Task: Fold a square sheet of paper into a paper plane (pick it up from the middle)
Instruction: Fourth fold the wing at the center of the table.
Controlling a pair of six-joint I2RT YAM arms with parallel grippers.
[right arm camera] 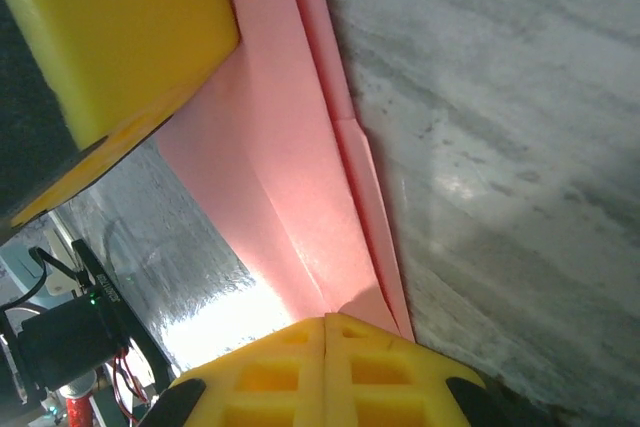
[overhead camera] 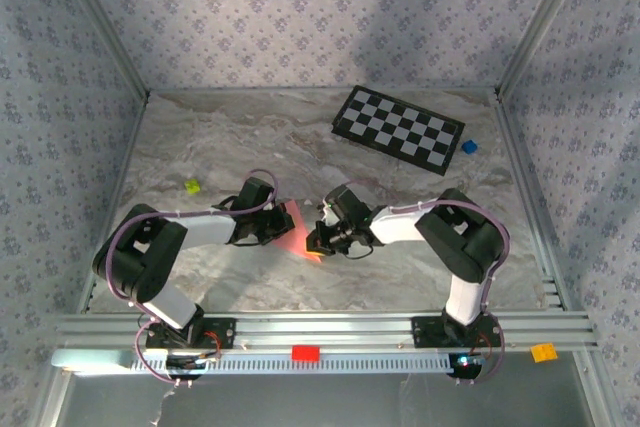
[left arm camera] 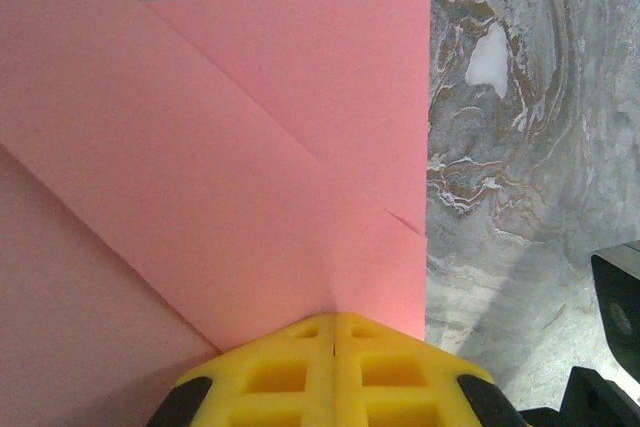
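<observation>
Both arms bend inward, left gripper and right gripper pinched shut on pink paper.

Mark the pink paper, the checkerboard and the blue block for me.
pink paper (left arm camera: 250, 147): left wrist view, on its diagonal folded flap.
checkerboard (overhead camera: 398, 128): top external view, centre of the board.
blue block (overhead camera: 468, 146): top external view, its top face.
</observation>
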